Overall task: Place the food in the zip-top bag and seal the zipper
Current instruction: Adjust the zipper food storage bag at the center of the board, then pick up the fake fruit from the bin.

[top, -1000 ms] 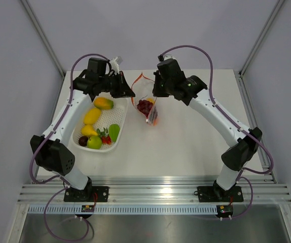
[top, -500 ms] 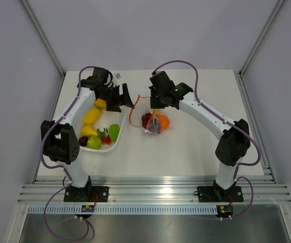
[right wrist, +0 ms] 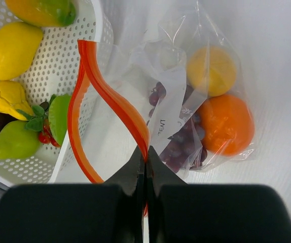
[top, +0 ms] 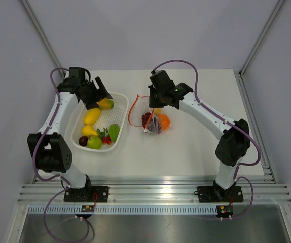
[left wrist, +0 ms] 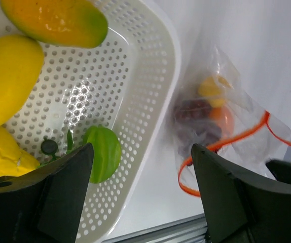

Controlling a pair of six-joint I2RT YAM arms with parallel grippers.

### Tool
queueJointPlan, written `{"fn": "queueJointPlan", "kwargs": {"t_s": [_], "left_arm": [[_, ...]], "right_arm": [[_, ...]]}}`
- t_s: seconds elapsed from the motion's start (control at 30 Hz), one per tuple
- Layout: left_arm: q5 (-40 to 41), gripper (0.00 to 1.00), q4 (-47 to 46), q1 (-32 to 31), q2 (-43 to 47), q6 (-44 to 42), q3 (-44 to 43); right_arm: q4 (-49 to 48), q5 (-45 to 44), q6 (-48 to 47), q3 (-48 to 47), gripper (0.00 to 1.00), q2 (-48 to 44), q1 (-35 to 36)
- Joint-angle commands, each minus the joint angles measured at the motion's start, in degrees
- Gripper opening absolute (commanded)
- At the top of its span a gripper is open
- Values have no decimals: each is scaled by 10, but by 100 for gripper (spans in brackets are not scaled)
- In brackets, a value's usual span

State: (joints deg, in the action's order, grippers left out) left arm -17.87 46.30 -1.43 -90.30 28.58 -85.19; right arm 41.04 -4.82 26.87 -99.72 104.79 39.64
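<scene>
Your right gripper [right wrist: 145, 159] is pressed tight on the zipper [right wrist: 110, 96]. The two black fingers meet on the red-orange strip with no gap between them. From that pinch the strip bows out into a loop toward the white basket [right wrist: 54, 66], so the mouth of the zip-top bag [top: 153, 121] stands open and is not sealed.

The bag lies on the table [top: 196, 147] just beside the basket, on the basket's right side when you look from the top camera. Whether the mouth edge touches the basket rim, I cannot tell. Inside the bag, at the end away from the basket, you can see an orange [right wrist: 226, 124], a round yellow fruit [right wrist: 211, 71] and a bunch of dark grapes [right wrist: 178, 144].

Your left gripper [left wrist: 141, 167] is spread wide and holds nothing. It hangs over the far end of the basket, above the mango [left wrist: 54, 20].

In the basket there are also a lemon [right wrist: 11, 50] next to the mango and, toward the near end, another yellow piece [right wrist: 3, 96], a green pear-like fruit [right wrist: 13, 142], a green pepper-like piece [left wrist: 102, 152], a small red strawberry [right wrist: 46, 136] and a dark round fruit [top: 83, 140].
</scene>
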Motion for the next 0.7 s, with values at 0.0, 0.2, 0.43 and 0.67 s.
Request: {"fn": "queueJointPlan", "kwargs": {"t_s": [0.0,0.2,0.43,0.67], "left_arm": [[99,83,-66,-5,-38,123,23],[177,85,-118,-6,-100,237,26],[237,82,-106,-18,-178,321,-16],[283,82,-113,-39,-218,365,-37]], "right_arm": [[-27,12,6,-13,0,-24,-1],[-27,18,5,-11,0,-29,0],[-26,24,5,-7,0,-32,-1],[-22,26,4,-10,0,-30,0]]}}
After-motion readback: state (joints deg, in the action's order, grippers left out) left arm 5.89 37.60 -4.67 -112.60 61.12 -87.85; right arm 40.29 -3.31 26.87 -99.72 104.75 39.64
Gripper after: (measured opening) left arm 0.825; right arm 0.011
